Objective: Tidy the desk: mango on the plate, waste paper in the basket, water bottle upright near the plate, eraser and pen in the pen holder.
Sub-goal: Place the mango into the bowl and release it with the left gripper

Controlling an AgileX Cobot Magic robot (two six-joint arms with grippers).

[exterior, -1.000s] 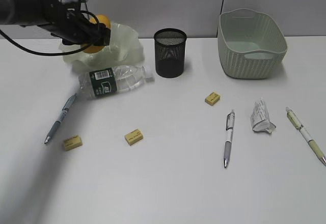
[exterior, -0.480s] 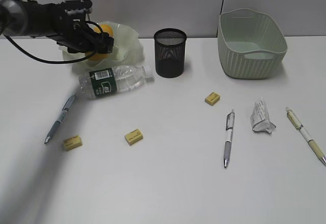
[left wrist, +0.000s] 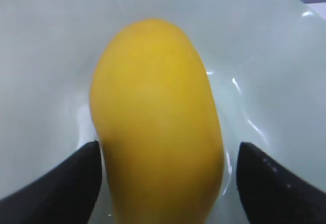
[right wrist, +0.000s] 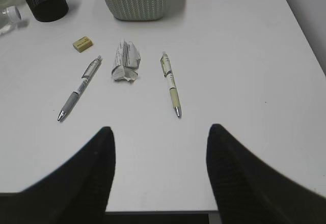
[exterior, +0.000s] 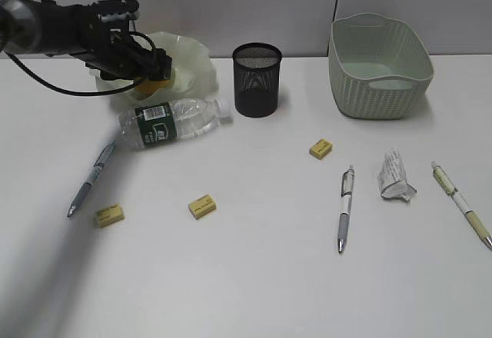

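Observation:
The yellow mango (left wrist: pixel 158 117) lies in the pale green ruffled plate (left wrist: pixel 265 56) at the desk's back left, where a sliver of the mango (exterior: pixel 146 86) shows under my left gripper (exterior: pixel 154 73). That left gripper (left wrist: pixel 168 178) stands open astride the fruit, with a gap at its right finger (left wrist: pixel 275 183). The water bottle (exterior: pixel 173 121) lies on its side in front of the plate (exterior: pixel 188 57). The waste paper (exterior: pixel 394 175) sits right of centre, before the basket (exterior: pixel 378 65). The pen holder (exterior: pixel 257 79) stands mid-back. My right gripper (right wrist: pixel 160 130) hovers open over the bare front edge.
Erasers lie at centre (exterior: pixel 320 149), front left (exterior: pixel 201 206) and further left (exterior: pixel 109 215). Pens lie at left (exterior: pixel 90 178), centre right (exterior: pixel 345 207) and far right (exterior: pixel 461 203). The right wrist view shows the waste paper (right wrist: pixel 125 61) between two pens (right wrist: pixel 170 84).
The left gripper has lowered the mango into the plate, and its jaws have widened off the fruit. The right gripper has not moved.

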